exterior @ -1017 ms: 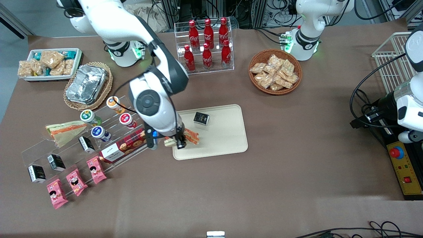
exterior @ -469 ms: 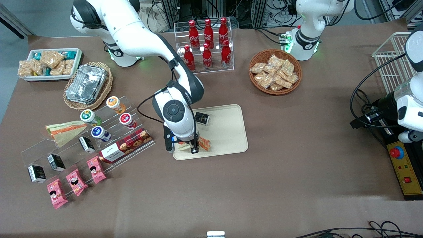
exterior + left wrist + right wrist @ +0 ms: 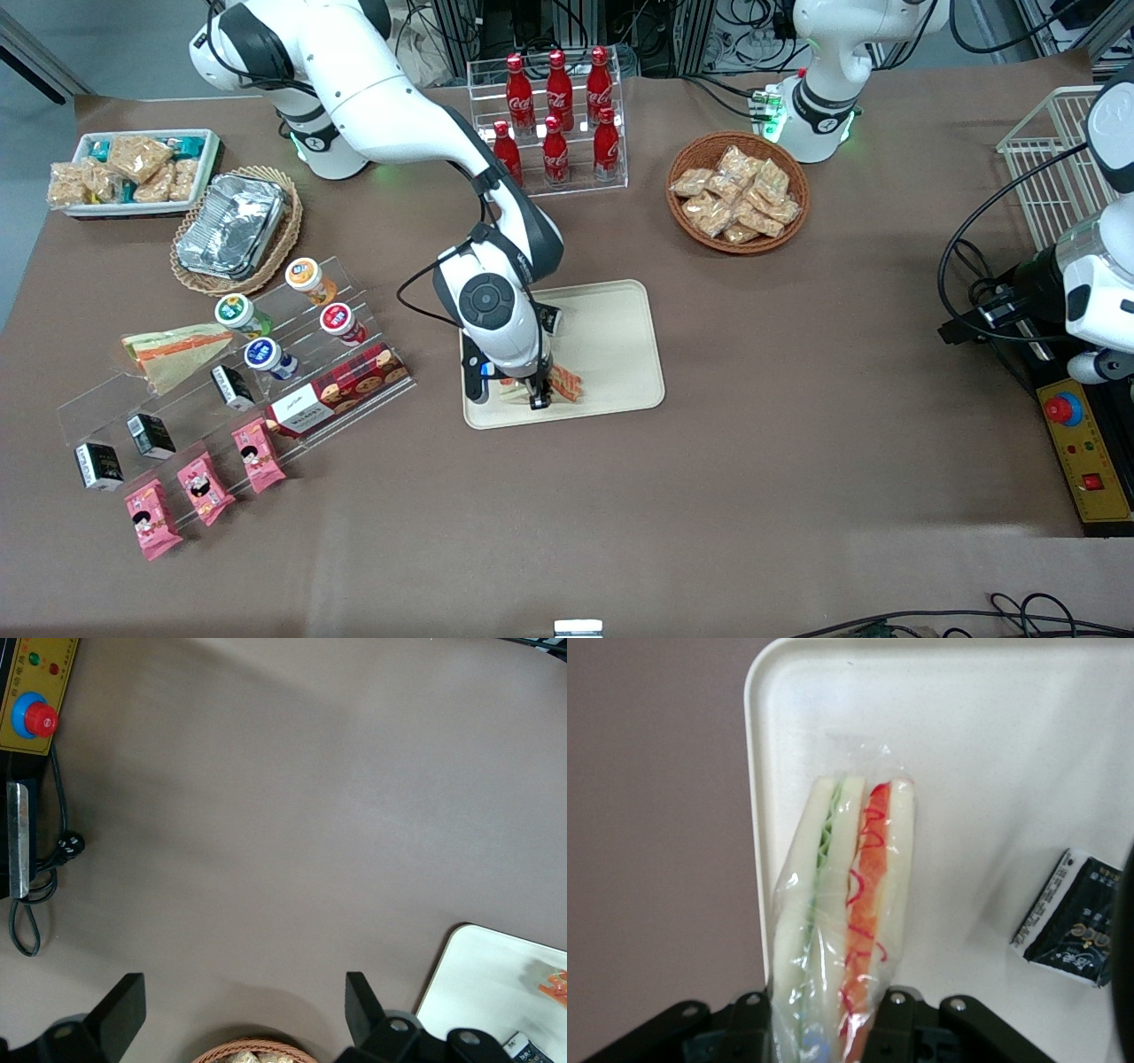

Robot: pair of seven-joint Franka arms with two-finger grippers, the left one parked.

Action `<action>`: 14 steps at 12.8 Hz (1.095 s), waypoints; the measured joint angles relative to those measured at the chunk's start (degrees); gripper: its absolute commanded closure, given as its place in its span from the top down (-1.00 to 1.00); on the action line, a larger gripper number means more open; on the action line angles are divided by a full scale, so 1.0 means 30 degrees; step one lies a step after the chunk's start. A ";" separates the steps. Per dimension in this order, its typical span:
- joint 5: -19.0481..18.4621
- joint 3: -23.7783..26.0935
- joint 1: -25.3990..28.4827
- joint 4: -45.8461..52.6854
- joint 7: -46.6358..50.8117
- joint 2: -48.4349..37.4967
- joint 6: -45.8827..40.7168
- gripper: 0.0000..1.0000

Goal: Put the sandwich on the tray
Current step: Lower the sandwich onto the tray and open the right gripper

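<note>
Since the earlier frame, the gripper (image 3: 538,396) has carried the sandwich (image 3: 558,386) farther over the tray (image 3: 620,354). Fingers pinch it, long axis pointing away from the gripper, above the tray's near rim.

Gripper (image 3: 824,1028): closed on clear-wrapped sandwich wedge (image 3: 846,904), pale bread, green and orange-red filling bands, extending straight out from the fingers | Cream tray with rounded corner, low rim (image 3: 755,815): beneath sandwich | Small black foil packet (image 3: 1070,930): on tray, apart from sandwich.
</note>
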 measured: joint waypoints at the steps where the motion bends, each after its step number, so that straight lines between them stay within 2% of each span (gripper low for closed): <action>1: 0.0000 -0.0007 0.0000 -0.0001 0.0081 0.0005 0.0000 0.08; 2: 0.0000 -0.0019 0.0000 -0.0001 0.0123 0.0015 0.0000 0.63; 6: 0.0027 -0.0050 -0.0002 -0.0004 0.0161 0.0221 0.0000 0.70; 7: 0.0032 -0.0050 0.0000 -0.0004 0.0168 0.0274 0.0003 0.88; 14: 0.0142 -0.0359 -0.0209 0.0387 0.0389 -0.0835 -0.0006 0.88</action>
